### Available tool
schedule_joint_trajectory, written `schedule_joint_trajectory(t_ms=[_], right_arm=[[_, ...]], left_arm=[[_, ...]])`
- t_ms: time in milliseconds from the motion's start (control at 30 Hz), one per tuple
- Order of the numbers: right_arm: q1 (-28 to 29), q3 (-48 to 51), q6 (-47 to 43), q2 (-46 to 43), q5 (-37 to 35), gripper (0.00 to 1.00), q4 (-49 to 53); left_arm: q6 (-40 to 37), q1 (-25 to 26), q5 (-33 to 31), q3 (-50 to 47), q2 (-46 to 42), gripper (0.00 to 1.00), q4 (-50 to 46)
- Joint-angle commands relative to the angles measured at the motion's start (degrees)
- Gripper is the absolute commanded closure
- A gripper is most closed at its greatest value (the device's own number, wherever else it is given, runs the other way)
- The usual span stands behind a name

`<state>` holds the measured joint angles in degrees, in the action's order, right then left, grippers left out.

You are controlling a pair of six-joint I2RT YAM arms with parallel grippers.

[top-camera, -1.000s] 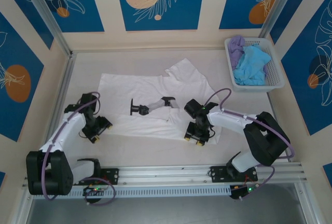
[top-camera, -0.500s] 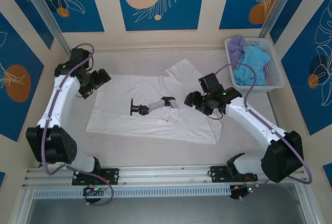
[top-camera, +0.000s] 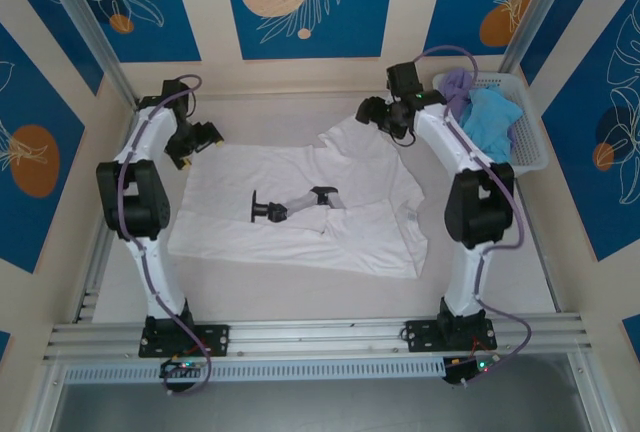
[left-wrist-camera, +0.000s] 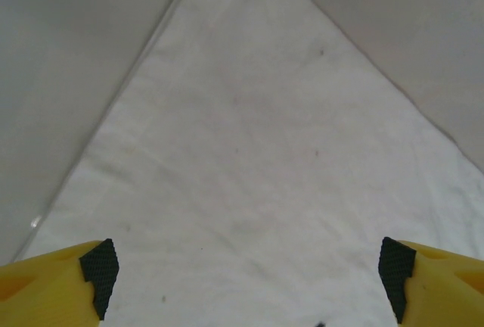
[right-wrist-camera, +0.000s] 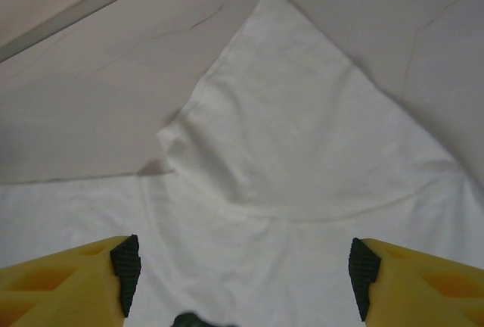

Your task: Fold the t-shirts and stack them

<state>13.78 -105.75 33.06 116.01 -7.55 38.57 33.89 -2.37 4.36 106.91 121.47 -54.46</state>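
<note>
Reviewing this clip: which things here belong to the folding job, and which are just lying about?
Job: white t-shirt spread on the table; light blue t-shirt and lavender t-shirt, both bunched in the basket.
Just there: the basket itself; the blue patterned wall panels.

- From above I read both arms alike: left arm (top-camera: 140,242) and right arm (top-camera: 462,272) have white link shells and black joint housings.
- A purple cable (top-camera: 445,49) runs along each.
- Black base plates (top-camera: 185,340), with a small green light (top-camera: 478,363) below each.
- Left gripper (left-wrist-camera: 248,281): yellow fingers (left-wrist-camera: 45,289), black textured pads (left-wrist-camera: 100,268).
- Right gripper (right-wrist-camera: 242,274) on my wrist feed: same yellow fingers (right-wrist-camera: 423,278), same dark pads (right-wrist-camera: 363,266).
</note>
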Motion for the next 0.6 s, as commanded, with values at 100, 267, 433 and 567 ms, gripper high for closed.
schedule_joint_trajectory(t_ms=[100,267,433,567], right_arm=[[-0.1,-24.1,-7.0,19.9,-5.8,0.26,8.8],[-2.5,-37.4,-6.3,31.1,-5.3,0.29,8.0],[-5.1,-44.6,-2.5,38.0,-1.3,0.29,6.6],[-5.5,-48.4,-3.6,41.7,0.6,0.29,5.5]], left_arm=[[-0.7,-0.6,-1.5,9.6,7.5,0.11,-0.3],[0.2,-0.7,-4.3,16.9,13.4,0.14,-3.3],[0.0,-1.3,-7.3,21.5,16.0,0.14,-2.9],[0.9,-3.2,-6.2,29.7,21.9,0.15,-5.5]])
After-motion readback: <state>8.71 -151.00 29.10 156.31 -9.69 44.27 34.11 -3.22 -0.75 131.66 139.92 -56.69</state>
